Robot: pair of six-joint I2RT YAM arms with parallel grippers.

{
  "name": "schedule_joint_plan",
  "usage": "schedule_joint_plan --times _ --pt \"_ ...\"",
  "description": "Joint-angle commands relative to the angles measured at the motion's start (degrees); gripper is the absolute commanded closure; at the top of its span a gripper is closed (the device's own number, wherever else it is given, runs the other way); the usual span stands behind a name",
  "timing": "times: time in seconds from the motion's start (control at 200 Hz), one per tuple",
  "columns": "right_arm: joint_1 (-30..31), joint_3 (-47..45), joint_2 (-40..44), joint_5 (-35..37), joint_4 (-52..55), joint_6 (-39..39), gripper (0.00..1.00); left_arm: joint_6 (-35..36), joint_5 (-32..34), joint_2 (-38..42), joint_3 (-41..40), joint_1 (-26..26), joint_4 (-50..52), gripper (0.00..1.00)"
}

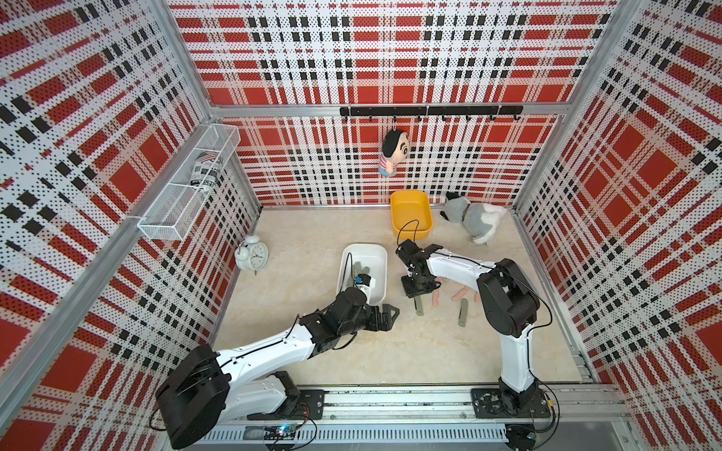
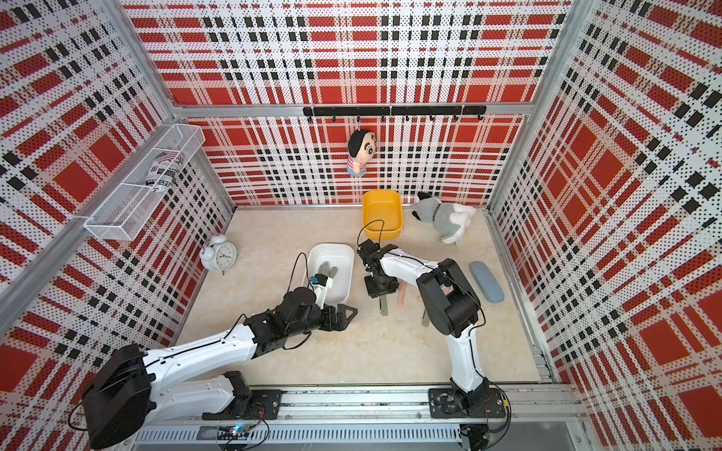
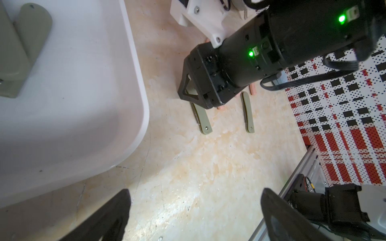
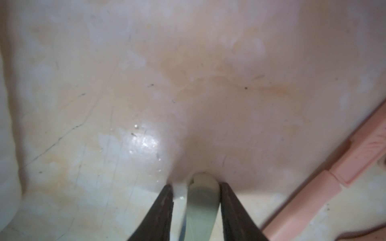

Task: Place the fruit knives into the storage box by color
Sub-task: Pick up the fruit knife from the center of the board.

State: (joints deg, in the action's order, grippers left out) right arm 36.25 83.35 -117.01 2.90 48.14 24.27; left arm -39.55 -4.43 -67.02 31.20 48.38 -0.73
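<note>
Straddling a green knife (image 4: pixel 202 200) flat on the desk (image 1: pixel 312 343), the right end effector (image 1: pixel 416 295) points down, just right of the white storage box (image 1: pixel 363 246). In the right wrist view one finger touches the knife's edge and a sliver of gap shows at the other; clamped or not, cannot tell. A second green knife (image 1: pixel 463 311) and pink knives (image 1: pixel 435 298) lie loose nearby on the desk. Two green knives (image 3: pixel 34 31) lie inside the white storage box. The left end effector (image 1: pixel 388 318) is spread wide, holding nothing, hovering by that box's near corner. A yellow box (image 1: pixel 410 193) sits by the back wall.
</note>
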Motion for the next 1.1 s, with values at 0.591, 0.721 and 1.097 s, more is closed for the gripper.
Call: schedule_joint_plan --times 0.591,0.721,1.097 --pt "0.52 -2.16 -1.00 1.08 -0.77 0.23 0.76 0.88 0.98 2.63 -1.48 -1.76 1.01 0.01" --pt "0.48 -1.51 0.80 0.31 -0.44 0.14 0.77 0.71 0.22 3.43 -1.78 -2.79 1.04 0.01" --pt "0.42 2.70 3.48 -0.52 2.26 -0.40 0.79 1.49 -0.60 5.61 -1.34 -6.35 3.09 0.01"
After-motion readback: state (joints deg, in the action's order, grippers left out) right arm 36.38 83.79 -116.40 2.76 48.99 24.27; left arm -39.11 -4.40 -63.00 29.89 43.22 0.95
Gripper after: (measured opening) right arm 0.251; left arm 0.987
